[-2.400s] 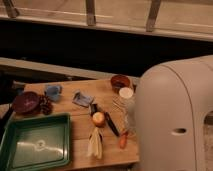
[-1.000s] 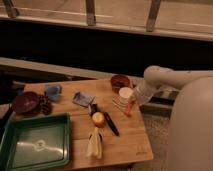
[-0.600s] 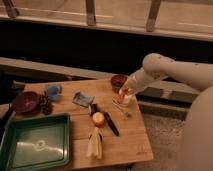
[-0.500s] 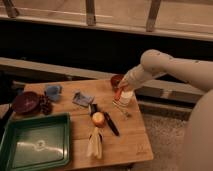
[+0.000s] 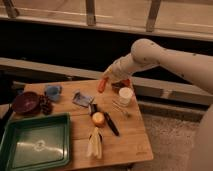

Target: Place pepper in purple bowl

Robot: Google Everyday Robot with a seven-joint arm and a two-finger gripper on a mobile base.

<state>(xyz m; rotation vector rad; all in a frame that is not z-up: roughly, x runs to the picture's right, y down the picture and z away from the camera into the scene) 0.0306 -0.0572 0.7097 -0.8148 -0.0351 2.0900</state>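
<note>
The slim orange-red pepper [image 5: 102, 85] hangs in the air above the back of the wooden table [image 5: 130, 142], with my gripper [image 5: 107, 78] shut on its upper end. My arm reaches in from the right. The dark purple bowl [image 5: 26, 102] sits at the table's left edge, far to the left of the gripper and lower in the view. Nothing shows inside it.
An orange-brown bowl [image 5: 123, 84] sits partly hidden behind my gripper, with a white cup [image 5: 125, 96] in front of it. A blue cup [image 5: 52, 91], dark grapes [image 5: 46, 105], a grey-blue packet [image 5: 81, 98], a round orange fruit [image 5: 98, 119], a black utensil [image 5: 111, 124], husked corn [image 5: 95, 142] and a green tray [image 5: 35, 145] also lie here.
My gripper has carried the pepper up from beside the white cup and leftward over the table's back. The arm has swung left with it.
</note>
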